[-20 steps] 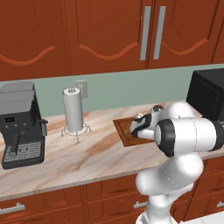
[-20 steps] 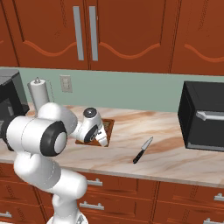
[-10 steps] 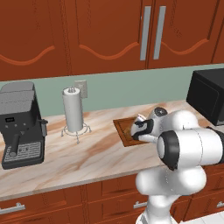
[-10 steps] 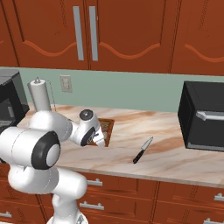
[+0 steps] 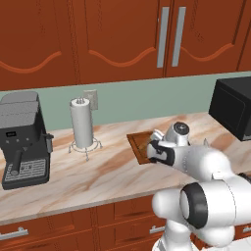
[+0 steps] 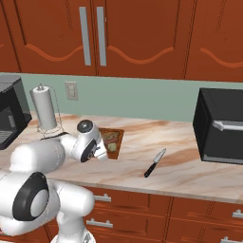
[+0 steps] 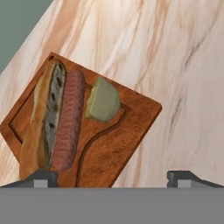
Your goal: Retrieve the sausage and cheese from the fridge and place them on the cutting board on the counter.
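Note:
The sausage (image 7: 70, 122) lies on the cutting board (image 7: 127, 131) in the hand view, with the cheese (image 7: 103, 101) beside it and a long bread loaf (image 7: 43, 118) on its other side. My gripper (image 7: 113, 178) hangs just over the board's near edge, open, with nothing between its fingertips (image 7: 41, 177). In the left base view the gripper (image 5: 151, 149) is at the front of the cutting board (image 5: 138, 145) on the counter (image 5: 98, 171). In the right base view the cheese (image 6: 112, 147) shows on the board (image 6: 116, 134) next to the gripper (image 6: 103, 151). The fridge is out of view.
A paper-towel stand (image 5: 82, 122) and a black coffee machine (image 5: 22, 137) stand left of the board. A black microwave (image 6: 220, 126) sits at the right end of the counter. A knife (image 6: 154, 163) lies between the board and the microwave. Wooden cabinets hang above.
The hand has drawn back a little from the board toward the counter's front, and the arm's elbow has swung lower. The food on the board has stayed put.

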### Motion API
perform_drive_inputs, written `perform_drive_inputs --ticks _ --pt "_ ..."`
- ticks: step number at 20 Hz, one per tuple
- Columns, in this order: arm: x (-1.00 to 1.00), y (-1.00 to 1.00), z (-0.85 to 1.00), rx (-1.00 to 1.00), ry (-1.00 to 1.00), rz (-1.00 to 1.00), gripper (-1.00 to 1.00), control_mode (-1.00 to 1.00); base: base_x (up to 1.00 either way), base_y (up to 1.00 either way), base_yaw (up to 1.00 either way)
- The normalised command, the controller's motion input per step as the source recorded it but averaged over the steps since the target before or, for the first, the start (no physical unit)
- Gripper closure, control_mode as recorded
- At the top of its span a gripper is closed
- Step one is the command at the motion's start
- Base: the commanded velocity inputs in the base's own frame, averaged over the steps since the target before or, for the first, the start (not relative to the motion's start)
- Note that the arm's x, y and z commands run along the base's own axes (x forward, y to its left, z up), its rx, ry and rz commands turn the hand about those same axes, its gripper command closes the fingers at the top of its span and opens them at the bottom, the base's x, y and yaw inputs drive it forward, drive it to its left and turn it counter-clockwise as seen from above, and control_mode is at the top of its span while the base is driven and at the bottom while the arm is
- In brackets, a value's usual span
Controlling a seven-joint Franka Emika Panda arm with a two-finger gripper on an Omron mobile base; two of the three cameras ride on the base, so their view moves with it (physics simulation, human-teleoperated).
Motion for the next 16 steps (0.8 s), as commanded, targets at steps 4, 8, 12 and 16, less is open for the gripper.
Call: perform_drive_inputs --ticks 4,8,12,16 --pt "-0.5 0.11 0.19 -0.09 0.0 0.02 -1.0 -1.0 0.0 0.0 0.0" --pt "-0.47 0.01 0.31 -0.1 0.0 0.0 -1.0 -1.0 0.0 0.0 0.0" --pt "-0.54 0.03 0.28 -0.15 0.03 0.01 -1.0 -1.0 0.0 0.0 0.0" --pt "-0.57 0.03 0.16 -0.12 0.04 0.08 -1.0 -1.0 0.0 0.0 0.0"
